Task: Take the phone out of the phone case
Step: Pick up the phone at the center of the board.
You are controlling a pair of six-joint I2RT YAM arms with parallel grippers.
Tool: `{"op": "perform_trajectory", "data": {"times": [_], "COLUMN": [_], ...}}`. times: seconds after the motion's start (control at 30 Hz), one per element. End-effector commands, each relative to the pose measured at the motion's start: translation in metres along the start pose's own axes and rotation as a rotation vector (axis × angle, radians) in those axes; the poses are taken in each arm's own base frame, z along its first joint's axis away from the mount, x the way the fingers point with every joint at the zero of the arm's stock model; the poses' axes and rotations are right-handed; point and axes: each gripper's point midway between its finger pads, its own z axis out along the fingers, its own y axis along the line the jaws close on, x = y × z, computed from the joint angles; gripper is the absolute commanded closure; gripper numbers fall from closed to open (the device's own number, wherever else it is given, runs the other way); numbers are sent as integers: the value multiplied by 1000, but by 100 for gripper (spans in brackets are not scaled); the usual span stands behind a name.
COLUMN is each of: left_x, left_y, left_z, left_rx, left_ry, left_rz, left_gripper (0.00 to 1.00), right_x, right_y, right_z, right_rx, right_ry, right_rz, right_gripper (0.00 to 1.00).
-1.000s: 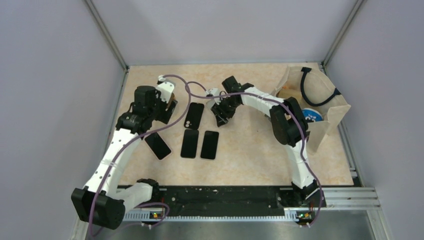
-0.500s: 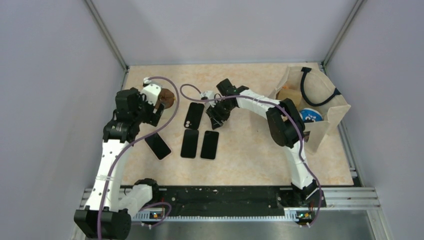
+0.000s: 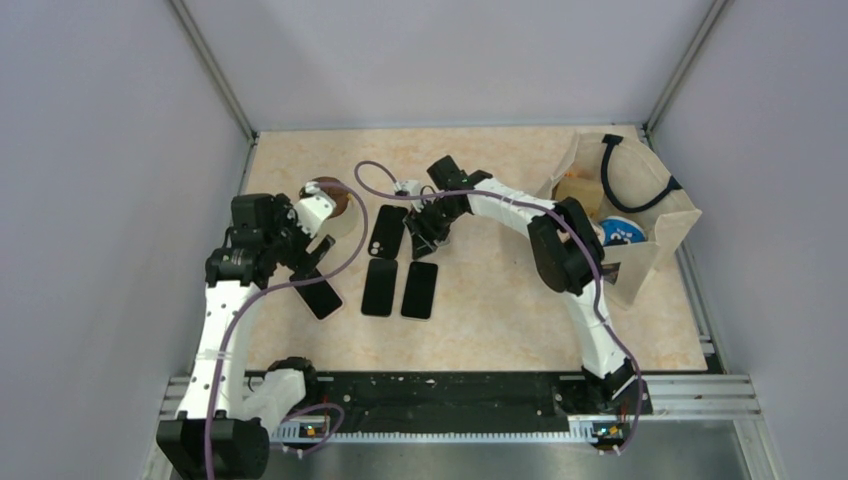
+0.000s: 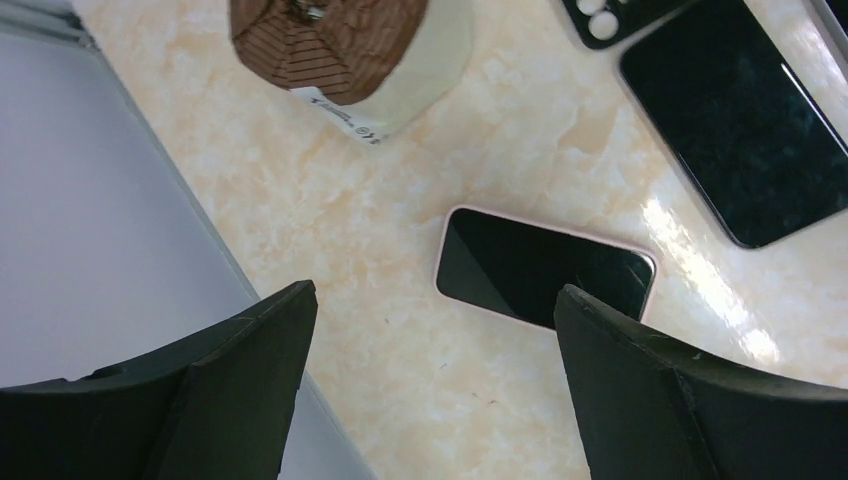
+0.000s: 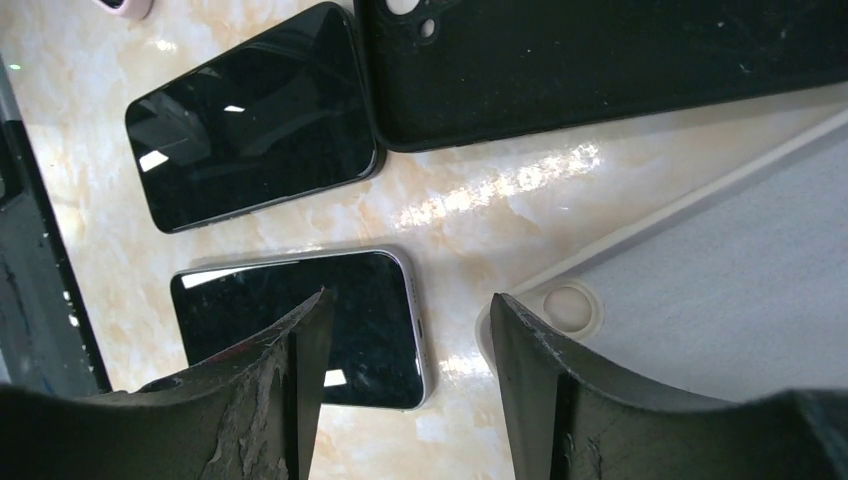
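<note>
A phone in a pink case (image 3: 317, 292) lies screen up at the left of the table, and also shows in the left wrist view (image 4: 545, 270). My left gripper (image 3: 305, 255) hangs open and empty just above and behind it (image 4: 435, 295). An empty black case (image 3: 386, 231) lies in the middle, with two bare black phones (image 3: 380, 287) (image 3: 420, 290) in front of it. My right gripper (image 3: 422, 232) is open and empty just right of the black case (image 5: 600, 60), above the table beside the silver-edged phone (image 5: 310, 325).
A brown and beige cap-like object (image 3: 328, 197) lies behind the left gripper (image 4: 340, 40). An open beige bag (image 3: 672, 228) with a dark handle and a blue item stands at the back right. The left wall (image 4: 90, 250) is close to the left gripper.
My left arm has drawn back from the brown object toward the near left, over the pink-cased phone. My right gripper has shifted left toward the black case.
</note>
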Motion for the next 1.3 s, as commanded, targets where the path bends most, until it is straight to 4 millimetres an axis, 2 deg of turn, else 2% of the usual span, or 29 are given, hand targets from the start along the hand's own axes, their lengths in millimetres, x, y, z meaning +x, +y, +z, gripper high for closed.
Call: {"op": "perform_trajectory", "data": {"times": [0.0, 0.17, 0.27, 0.37, 0.5, 0.63, 0.83, 1.27], "left_x": [11, 28, 48, 68, 85, 95, 111, 115], "left_y": [-29, -52, -65, -74, -74, -74, -75, -78], "left_z": [0, 4, 9, 17, 31, 43, 71, 107], "left_rx": [170, 335, 440, 552, 686, 812, 858, 977], "left_ry": [-4, -11, 1, 20, 54, 67, 72, 84], "left_rz": [167, 444, 658, 847, 1008, 1128, 1327, 1506], "left_gripper": [6, 5, 5, 5, 4, 3, 2, 2], "right_x": [-22, -28, -38, -40, -33, -16, 1, 16], "right_y": [13, 10, 11, 10, 11, 11, 19, 27], "right_z": [5, -17, -44, -71, -101, -119, -128, -125], "right_rx": [-61, 23, 70, 106, 134, 160, 156, 98], "right_ry": [-49, -62, -97, -123, -138, -136, -137, -159], "right_rz": [-28, -66, -64, -55, -40, -25, -17, 14], "right_gripper": [41, 41, 37, 27, 19, 17, 16, 15]}}
